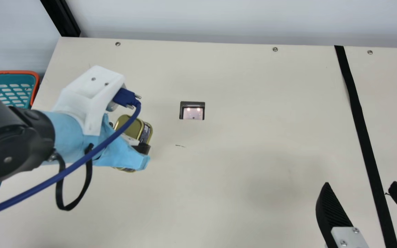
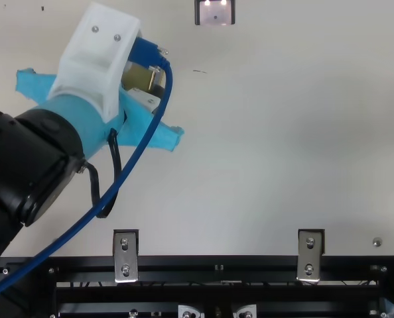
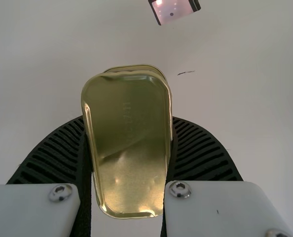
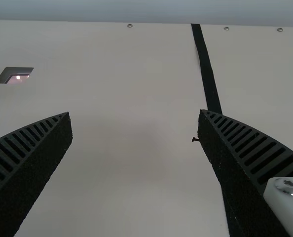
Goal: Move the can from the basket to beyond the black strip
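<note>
**Left Gripper (image 1: 140,148) Pinched Gold Can (image 1: 136,129) Outside Basket (image 1: 5,84)**

A cream table (image 1: 253,155) spread beneath two black arms, with the can held over its eight-to-nine-o'clock side in the main view, near the basket and well apart from the black strip (image 1: 362,129). The left wrist view showed the can gripped between two ribbed fingers, one against each long side; whether its underside met the table could not be told. The teal basket, rimmed in orange, sat at nine o'clock, partly behind the black left arm (image 1: 16,137) with its pale-blue wrap (image 1: 65,136), white mount (image 1: 90,93) and blue cable (image 1: 60,175).

At four o'clock, the right gripper (image 1: 360,186) stood spread wide with nothing between its fingers, which lay to either side of the strip's line. That strip ran across the table from two o'clock to past four.

Just above the centre, a dark-framed recess (image 1: 193,115) caught two bright spots of light, while a thin dark mark (image 1: 180,146) lay toward seven o'clock. Small screws (image 1: 275,49) dotted the far edge. Beyond, a pale wall (image 1: 219,17) crossed twelve o'clock and a black post (image 1: 62,15) rose near ten. In the top view, a black rail (image 2: 217,263) bordered the table at six.
</note>
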